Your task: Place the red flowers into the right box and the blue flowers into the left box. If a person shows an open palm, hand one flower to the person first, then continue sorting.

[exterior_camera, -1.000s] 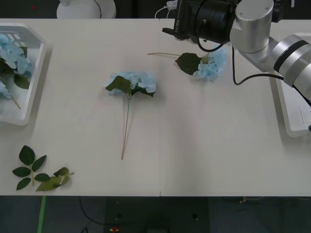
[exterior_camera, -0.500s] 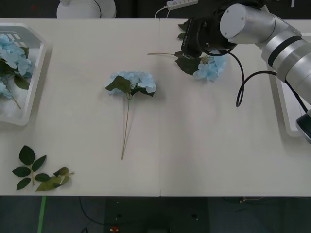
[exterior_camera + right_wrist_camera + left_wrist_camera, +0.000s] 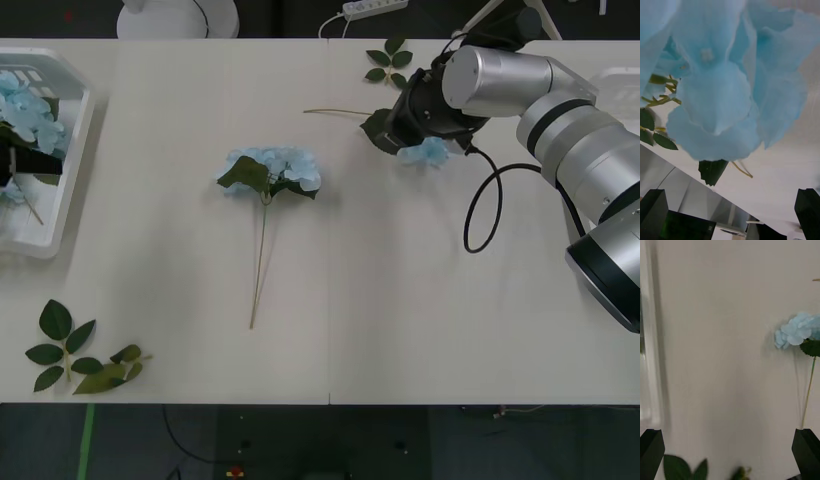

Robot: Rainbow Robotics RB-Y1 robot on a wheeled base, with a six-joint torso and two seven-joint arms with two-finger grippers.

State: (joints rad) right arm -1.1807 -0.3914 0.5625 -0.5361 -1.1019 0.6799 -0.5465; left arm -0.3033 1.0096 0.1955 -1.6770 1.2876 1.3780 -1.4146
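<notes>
The right arm reaches across the far right part of the table (image 3: pixel 400 260), and its gripper (image 3: pixel 730 213) is down over a blue flower (image 3: pixel 428 152) lying there, with the stalk of that flower running off to the left along the table top. In the right wrist view the pale blue petals (image 3: pixel 715 97) sit just in front of the camera, and the two black fingers (image 3: pixel 653 212) stand wide apart at the corners with nothing between them; whether they touch the flower is hard to tell from so close. A second blue flower (image 3: pixel 270 172) lies near the middle of the table, its blossom toward the far side and its long thin stalk pointing back toward the robot. The left box (image 3: pixel 70 150) sits at the left edge of the table with more blue flowers (image 3: pixel 25 120) lying inside it. The left gripper (image 3: pixel 730 453) hangs over the edge of that box, its fingers spread apart and holding nothing. A loose sprig of green leaves (image 3: pixel 80 358) lies on the near left corner of the table, and another small sprig (image 3: pixel 390 60) lies at the far edge just beside the right arm. The right box (image 3: pixel 625 80) shows as a white rim at the right edge, mostly hidden behind the arm.
</notes>
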